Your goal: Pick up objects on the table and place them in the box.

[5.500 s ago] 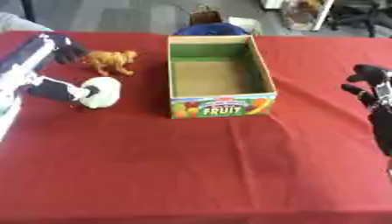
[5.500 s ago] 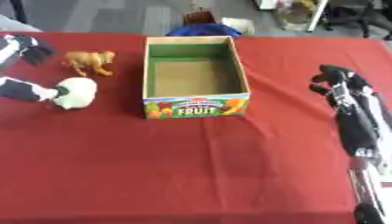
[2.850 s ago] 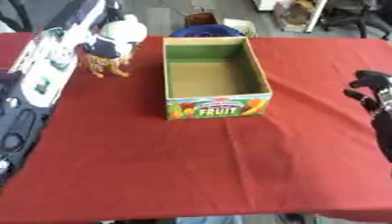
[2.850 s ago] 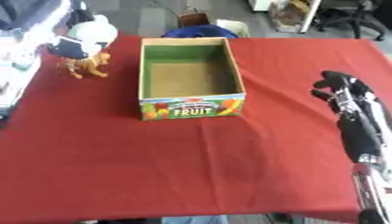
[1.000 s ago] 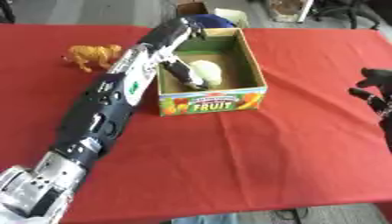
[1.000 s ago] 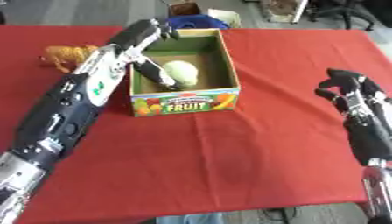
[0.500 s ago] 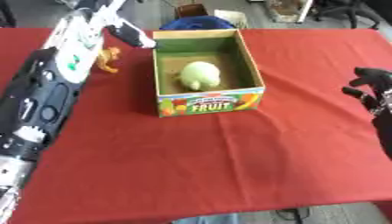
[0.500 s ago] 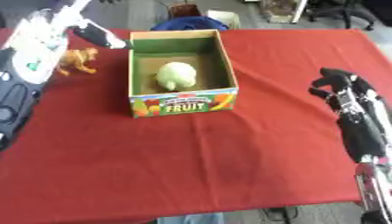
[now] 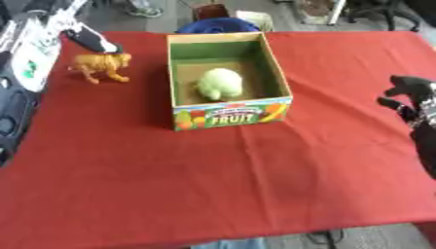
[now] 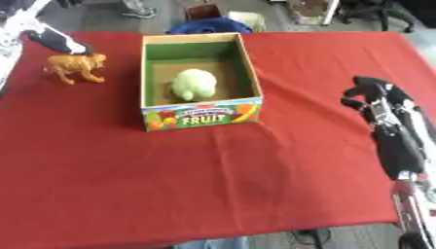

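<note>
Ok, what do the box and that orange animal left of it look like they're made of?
The box looks like printed cardboard: thin flat walls, a matte brown floor, a fruit label on the front. The orange animal looks like moulded plastic or rubber, one colour with a slight sheen; which one is unclear.

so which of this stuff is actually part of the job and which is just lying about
Part of the job:
- fruit box
- pale green round object, already in the box
- orange toy animal, on the red cloth left of the box
- left hand, just above the toy
- right hand, idle at the right edge

Just lying about:
- blue thing behind the box, off the table
</note>
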